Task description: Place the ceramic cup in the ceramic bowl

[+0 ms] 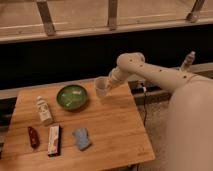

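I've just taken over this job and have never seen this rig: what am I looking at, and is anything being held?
There is one camera view, looking down on a wooden table. Where the camera is mounted is not known. The big white shape on the right is the robot's single arm. At its end the gripper, over the table's far edge, grips the ceramic cup, just right of the green ceramic bowl. The cup is not in the bowl yet. Nearer the camera lie a white bottle, a dark red item, a flat packet and a blue-grey object.

Dim warm light, soft faint shadows, hand [104, 85] at ceramic cup [100, 89]
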Action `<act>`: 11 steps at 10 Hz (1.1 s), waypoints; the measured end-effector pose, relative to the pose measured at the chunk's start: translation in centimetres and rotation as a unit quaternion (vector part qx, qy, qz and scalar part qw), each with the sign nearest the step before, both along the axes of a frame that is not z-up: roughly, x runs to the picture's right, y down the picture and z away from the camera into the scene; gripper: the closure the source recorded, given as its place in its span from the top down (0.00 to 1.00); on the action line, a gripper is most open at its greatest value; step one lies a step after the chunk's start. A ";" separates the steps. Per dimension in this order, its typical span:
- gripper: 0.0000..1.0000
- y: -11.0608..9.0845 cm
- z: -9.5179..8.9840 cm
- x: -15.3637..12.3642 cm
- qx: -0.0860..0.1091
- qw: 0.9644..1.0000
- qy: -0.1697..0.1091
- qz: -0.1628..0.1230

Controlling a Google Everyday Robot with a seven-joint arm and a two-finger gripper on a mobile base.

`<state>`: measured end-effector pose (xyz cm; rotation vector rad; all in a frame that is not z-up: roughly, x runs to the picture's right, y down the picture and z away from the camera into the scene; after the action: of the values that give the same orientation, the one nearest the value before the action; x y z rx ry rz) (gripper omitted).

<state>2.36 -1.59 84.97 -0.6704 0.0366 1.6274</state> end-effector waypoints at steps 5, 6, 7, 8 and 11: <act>0.00 -2.5 -2.1 -2.4 0.038 0.998 -0.032 -0.025; 0.00 -2.9 -2.3 -3.5 0.043 0.998 -0.037 -0.037; 0.00 -3.2 -2.3 -5.0 0.047 0.997 -0.043 -0.053; 0.00 -3.6 -2.3 -7.1 0.051 0.995 -0.054 -0.073; 0.00 -3.4 -1.7 -10.7 0.045 0.990 -0.072 -0.115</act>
<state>-8.29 -4.96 83.25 -0.6867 -0.0616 1.3477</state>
